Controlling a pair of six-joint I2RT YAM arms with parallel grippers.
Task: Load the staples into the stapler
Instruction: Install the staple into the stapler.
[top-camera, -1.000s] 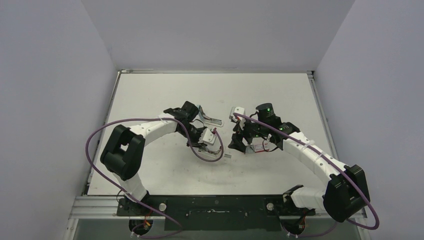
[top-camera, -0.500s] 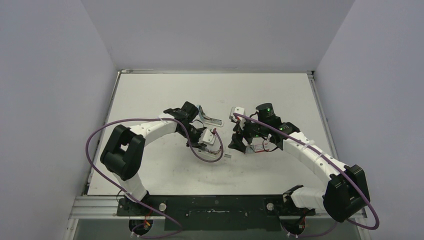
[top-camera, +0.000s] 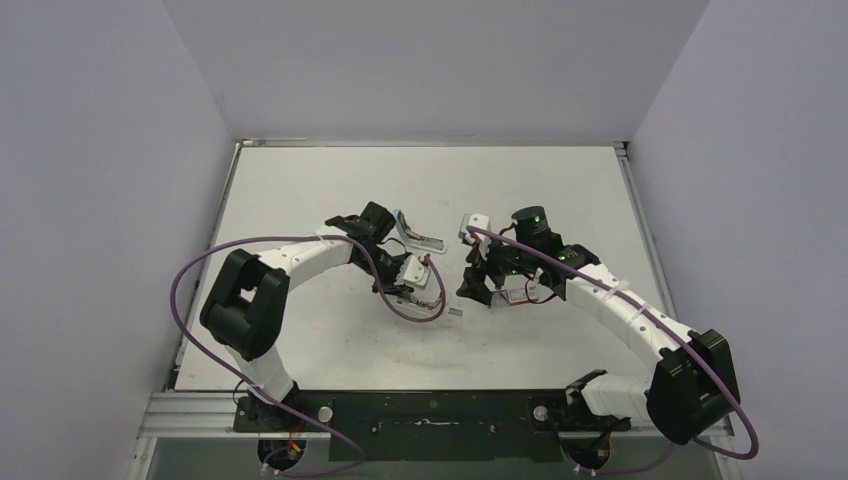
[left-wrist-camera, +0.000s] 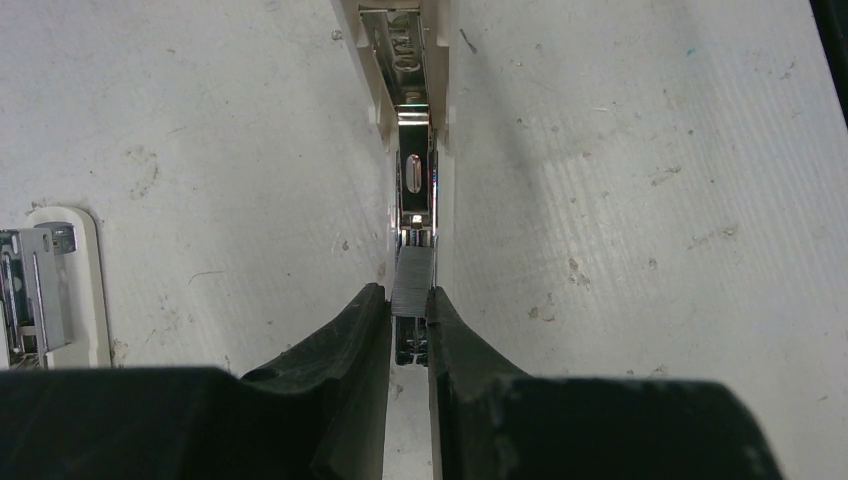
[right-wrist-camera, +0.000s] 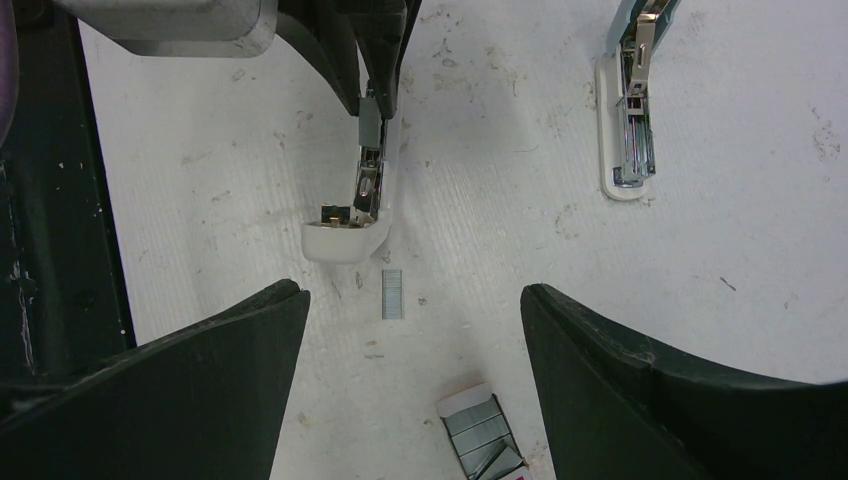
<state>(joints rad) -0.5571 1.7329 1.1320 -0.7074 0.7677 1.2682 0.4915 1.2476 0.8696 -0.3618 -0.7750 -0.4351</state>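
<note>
My left gripper (left-wrist-camera: 408, 300) is shut on a silvery strip of staples (left-wrist-camera: 412, 285) and holds it in line over the open metal channel of the white stapler (left-wrist-camera: 414, 170). In the top view this gripper (top-camera: 428, 292) is at the table's middle. In the right wrist view the stapler's magazine arm (right-wrist-camera: 358, 205) lies under the left fingers (right-wrist-camera: 345, 50), and a second, open stapler lies at the upper right. My right gripper (right-wrist-camera: 412, 292) is open and empty above a loose staple strip (right-wrist-camera: 391, 294) and the open staple box (right-wrist-camera: 482, 435).
The red-and-white staple box (top-camera: 518, 293) lies beside my right gripper (top-camera: 485, 295). The loose strip (top-camera: 455, 312) lies between the two grippers. A second, open stapler sits just behind the left wrist. Grey walls enclose the white table (top-camera: 300, 180).
</note>
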